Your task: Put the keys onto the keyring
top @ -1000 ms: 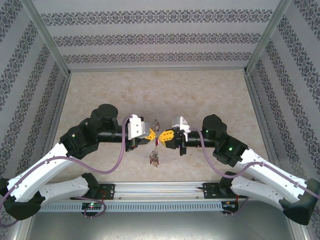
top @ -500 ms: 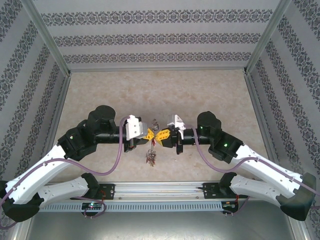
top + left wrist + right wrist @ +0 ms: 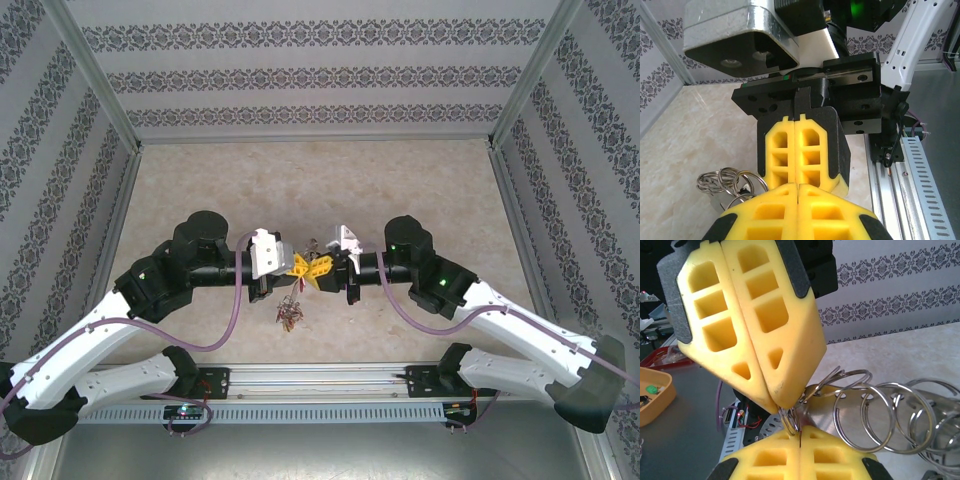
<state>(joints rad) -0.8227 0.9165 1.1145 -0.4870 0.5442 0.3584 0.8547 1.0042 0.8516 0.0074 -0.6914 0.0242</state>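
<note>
1. In the top view, the left yellow-fingered tool (image 3: 300,268) and the right yellow-fingered tool (image 3: 319,268) meet tip to tip above the beige marbled table (image 3: 420,190), near its middle.
2. Seen from the right wrist, the left tool (image 3: 783,404) has its fingers pressed flat together. The thin grey metal keyring (image 3: 790,421) comes out right at its tip, so this tool pinches the loop.
3. The right tool (image 3: 800,441) is likewise closed, seam tight. A dark sliver of metal runs into that seam, but we cannot tell which piece it is.
4. A row of silver split rings (image 3: 860,410) fans out to the right of the two tips, touching the keyring where the tools meet.
5. From the left wrist, the same rings (image 3: 722,179) bunch just left of the left tool (image 3: 799,192), whose tips butt against the right tool (image 3: 799,176).
6. In the top view, the small silver keys with red tags (image 3: 290,315) hang in a cluster just below the left tool.
</note>
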